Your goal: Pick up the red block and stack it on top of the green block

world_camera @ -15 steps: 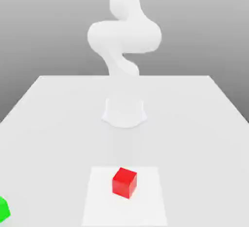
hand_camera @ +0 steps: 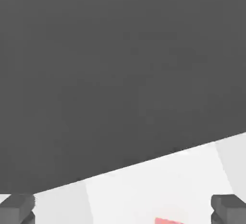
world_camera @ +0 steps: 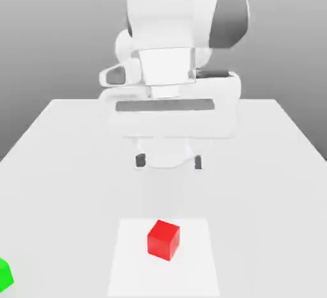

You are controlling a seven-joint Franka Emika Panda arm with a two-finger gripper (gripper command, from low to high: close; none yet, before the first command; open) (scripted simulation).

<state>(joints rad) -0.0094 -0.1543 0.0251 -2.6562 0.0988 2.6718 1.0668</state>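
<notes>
The red block (world_camera: 163, 240) lies on the worktop (world_camera: 57, 156) nearer the exterior camera than the jaws and below them, with clear air between, so by my reading the coming move is a reach toward the camera and down. The gripper (world_camera: 169, 161) hangs above the middle of the worktop with its jaws spread wide and holding nothing; 2 dark fingertips (world_camera: 140, 160) show apart under the white hand. The block is a cube with no long axis, and it sits turned so that 1 vertical edge faces the camera, which suggests the wrist may need a small twist to meet flat faces. It rests on a paler square patch (world_camera: 198, 271) of the surface. The green block (world_camera: 4, 274) sits at the worktop's near corner on the exterior view's left, well apart from the red one. In the hand view a sliver of the red block (hand_camera: 168, 220) shows between the fingertips (hand_camera: 17, 208). The worktop is plain white and smooth; the room behind is flat grey.
</notes>
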